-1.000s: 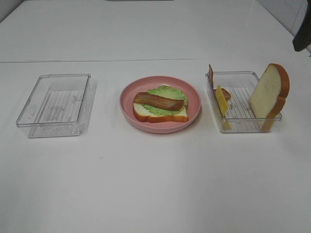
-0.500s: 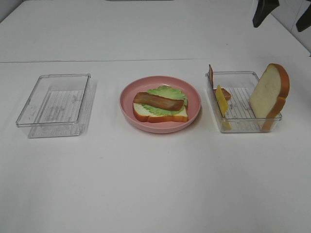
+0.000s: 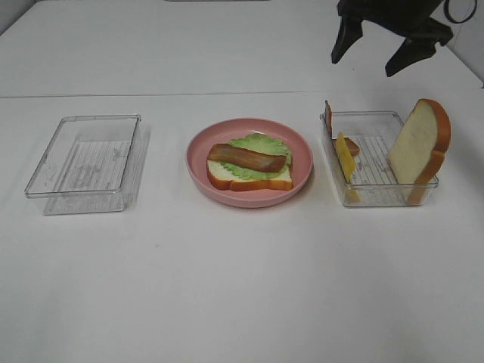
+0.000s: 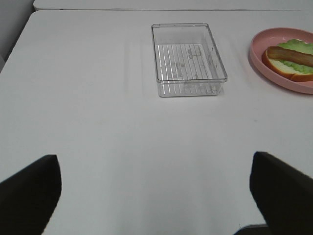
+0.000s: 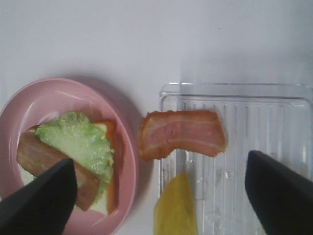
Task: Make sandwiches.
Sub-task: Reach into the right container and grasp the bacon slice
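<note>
- Left gripper [image 4: 156,196], closest in its own wrist view. Fingers are spread wide at the lower corners of the frame, with nothing between them. The left tray [image 4: 190,88] lies well ahead, upper centre.
- Right tray [image 3: 386,198], right side of the exterior view. The cheese square [image 3: 344,159] stands on edge along the tray's left wall. The loose bread slice [image 3: 416,147] leans upright at the right end.
- We judge both to be light, soft toy pieces, slightly yielding and not fragile. The cheese is thin and likely smooth, so pinch across its flat faces at the top edge, which stands above the rim. The bread is thicker, so take it by the upper crust.
- Pink plate [image 3: 249,200], centre. The sandwich so far is the bottom bread slice [image 3: 253,181], then lettuce [image 3: 261,142], with the bacon strip [image 3: 246,157] on top. Cheese and top slice are not yet on.
- Spare bacon strip [image 5: 181,133], far left corner of the right tray. It lies across the rim, partly outside. Whether it rests on the rim or hangs from it, we cannot tell.
- Right gripper [image 3: 363,64], top right of the exterior view, farthest back. Jaws are wide apart and holding nothing, raised beyond the right tray and touching no food. In its wrist view the cheese sits at lower centre between the fingers, with the plate at lower left.
</note>
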### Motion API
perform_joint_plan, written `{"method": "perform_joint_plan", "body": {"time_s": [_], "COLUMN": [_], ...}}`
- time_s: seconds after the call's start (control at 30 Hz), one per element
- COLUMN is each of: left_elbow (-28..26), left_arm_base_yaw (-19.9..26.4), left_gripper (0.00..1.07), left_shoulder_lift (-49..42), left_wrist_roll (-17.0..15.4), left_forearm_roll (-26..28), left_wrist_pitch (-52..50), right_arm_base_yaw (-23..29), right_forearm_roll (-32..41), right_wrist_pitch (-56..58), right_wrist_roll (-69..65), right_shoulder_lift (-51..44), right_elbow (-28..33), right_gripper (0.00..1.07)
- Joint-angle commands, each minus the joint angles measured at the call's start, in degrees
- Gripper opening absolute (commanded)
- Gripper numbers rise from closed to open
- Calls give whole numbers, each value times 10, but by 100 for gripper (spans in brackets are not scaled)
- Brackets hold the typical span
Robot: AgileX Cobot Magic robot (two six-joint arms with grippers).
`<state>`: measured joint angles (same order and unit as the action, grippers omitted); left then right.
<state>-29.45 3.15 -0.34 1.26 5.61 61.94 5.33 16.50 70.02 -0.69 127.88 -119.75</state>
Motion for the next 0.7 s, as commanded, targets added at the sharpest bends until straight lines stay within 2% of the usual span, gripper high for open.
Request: {"method": "perform_joint_plan", "body": {"time_s": [0.03, 0.27, 0.7], "left_elbow": [1, 1, 1], "left_arm_base_yaw": [1, 1, 1], "left_gripper": [100, 100, 100], "left_shoulder_lift": [-10, -10, -10], "left_wrist_roll": [2, 2, 2], "left_forearm_roll": [5, 5, 5], "left_wrist_pitch": [-3, -3, -3], "right_arm_base_yaw": [12, 25, 25], "right_forearm_roll": [1, 5, 16], "right_wrist_pitch": [40, 29, -3], "right_wrist_roll": [2, -5, -7], "right_shoulder_lift": [25, 80, 116], "right_elbow": [-19, -32, -32], "right_gripper": [87, 87, 87]}}
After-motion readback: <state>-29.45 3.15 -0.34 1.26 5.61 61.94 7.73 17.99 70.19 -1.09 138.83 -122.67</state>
